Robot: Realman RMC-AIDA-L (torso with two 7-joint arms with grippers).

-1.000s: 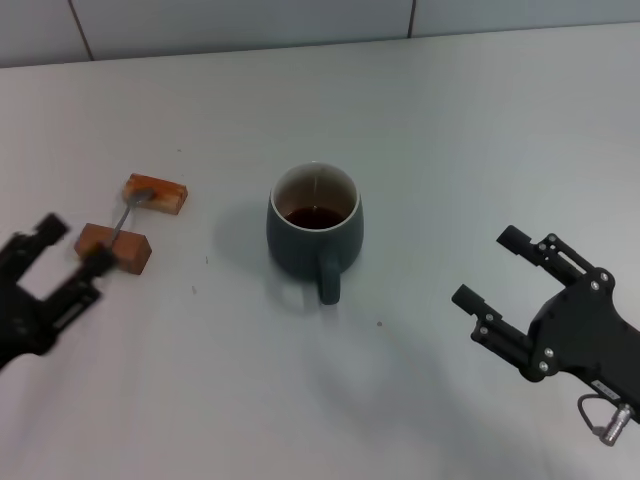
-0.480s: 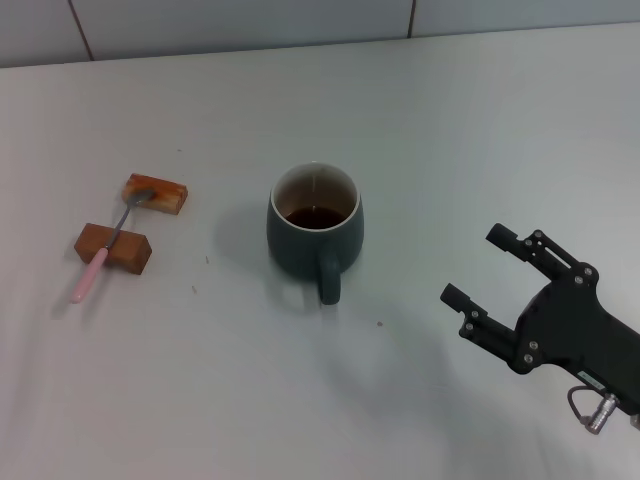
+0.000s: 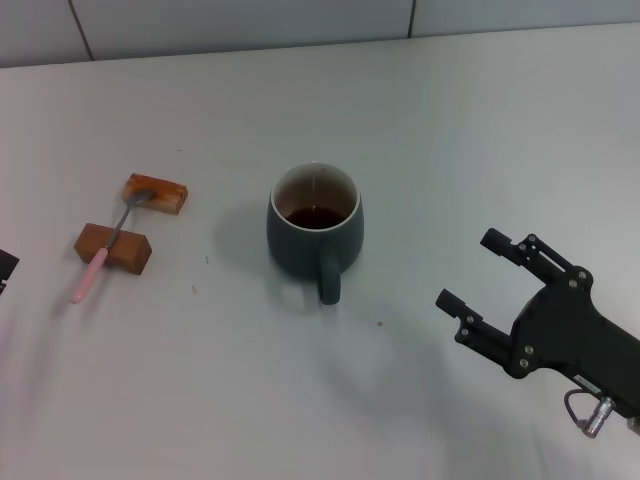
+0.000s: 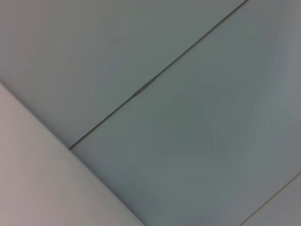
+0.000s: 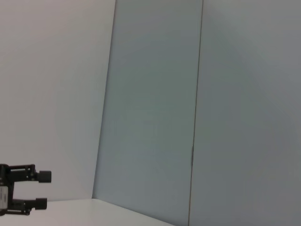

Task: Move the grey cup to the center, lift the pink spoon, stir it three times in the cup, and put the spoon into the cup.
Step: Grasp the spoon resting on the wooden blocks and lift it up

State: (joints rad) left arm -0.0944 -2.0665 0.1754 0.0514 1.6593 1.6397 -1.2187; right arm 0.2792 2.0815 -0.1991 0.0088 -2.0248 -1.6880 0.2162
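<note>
The grey cup stands upright at the table's middle with brown liquid inside, its handle toward me. The pink spoon lies to its left across two brown blocks, its metal bowl on the far block and its pink handle end out over the table. My right gripper is open and empty, low over the table to the right of the cup. Of my left gripper only a dark corner shows at the head view's left edge, left of the spoon. The right wrist view shows it far off, with its fingers apart.
Two brown blocks hold up the spoon on the left. The white table ends at a tiled wall behind. The left wrist view shows wall tiles and part of the table.
My left gripper has drawn back from the spoon's handle to the left edge of the head view. My right gripper has drifted slightly toward me and leftward. Cup and spoon have not moved.
</note>
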